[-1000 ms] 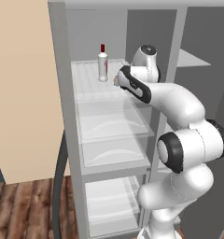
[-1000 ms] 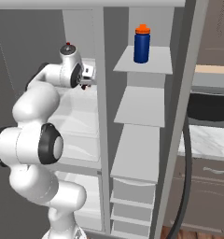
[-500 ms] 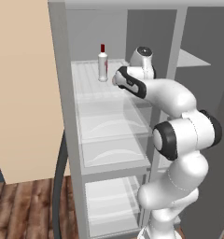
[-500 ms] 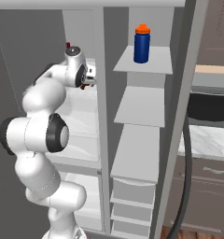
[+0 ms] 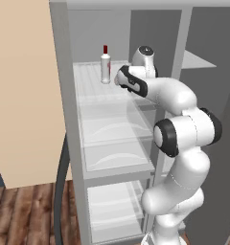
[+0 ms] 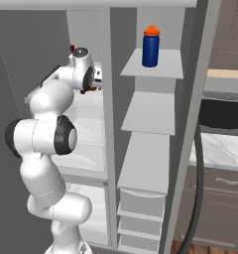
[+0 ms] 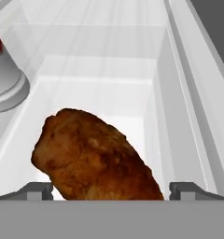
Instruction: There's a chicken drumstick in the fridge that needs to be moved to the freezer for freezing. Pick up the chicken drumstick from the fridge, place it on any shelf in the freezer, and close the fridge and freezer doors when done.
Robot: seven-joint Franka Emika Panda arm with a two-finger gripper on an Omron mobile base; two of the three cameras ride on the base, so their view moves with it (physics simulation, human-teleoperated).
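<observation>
Between the wide-open tips of the tool (image 7: 111, 189), which holds nothing yet, the drumstick (image 7: 93, 156) lies on the fridge's (image 5: 83, 119) top glass shelf, its long axis slanting across the gap (narrow end away, toward the bottle (image 5: 105, 64)).

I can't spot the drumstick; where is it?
In the hand view, the chicken drumstick lies on the fridge's top glass shelf between the open hand's fingertips, right of the white bottle.

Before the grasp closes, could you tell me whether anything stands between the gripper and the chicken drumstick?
Nothing visible does. In the hand view the chicken drumstick lies directly ahead between the open gripper's fingertips; the white bottle stands off to one side, clear of it.
</observation>
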